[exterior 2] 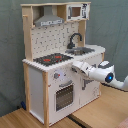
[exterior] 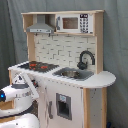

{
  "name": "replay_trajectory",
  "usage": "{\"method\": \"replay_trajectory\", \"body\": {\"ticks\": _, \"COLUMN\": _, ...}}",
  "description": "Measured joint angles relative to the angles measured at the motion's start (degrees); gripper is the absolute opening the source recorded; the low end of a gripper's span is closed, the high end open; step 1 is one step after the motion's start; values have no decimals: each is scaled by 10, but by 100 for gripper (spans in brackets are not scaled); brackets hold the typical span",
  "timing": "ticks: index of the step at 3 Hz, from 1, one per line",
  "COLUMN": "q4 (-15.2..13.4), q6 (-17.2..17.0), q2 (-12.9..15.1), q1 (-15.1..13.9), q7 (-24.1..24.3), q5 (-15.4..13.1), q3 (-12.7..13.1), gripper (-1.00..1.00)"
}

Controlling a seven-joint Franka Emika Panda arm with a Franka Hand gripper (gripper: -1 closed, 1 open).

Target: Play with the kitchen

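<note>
White kitchen (exterior 2: 52, 75), claw (exterior 2: 75, 65) in both exterior views.

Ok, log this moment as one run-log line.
arm: reaching at kitchen front | claw: near counter edge, below hob | oven door: shut | sink, faucet: untouched

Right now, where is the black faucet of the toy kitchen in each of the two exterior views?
First exterior view: the black faucet stands right of centre, behind the sink.
Second exterior view: the faucet stands above centre, toward the second exterior view's right.
Shared landmark: the black-red hob.
</note>
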Motion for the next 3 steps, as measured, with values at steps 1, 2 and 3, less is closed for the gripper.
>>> {"method": "replay_trajectory", "body": {"ticks": 1, "q4": 0, "q6": 0, "q2": 0, "q1": 0, "q7": 61, "q5": 0, "q3": 0, "gripper": -100}}
{"method": "replay_trajectory", "body": {"ticks": 2, "q4": 0, "q6": 0, "q2": 0, "q1": 1, "q7": 121, "q5": 0, "q3": 0, "gripper": -100}}
{"method": "replay_trajectory", "body": {"ticks": 3, "q4": -1, "q6": 0, "q2": 0, "q1": 1, "q7": 179, "q5": 0, "q3": -1, "gripper": -100}}
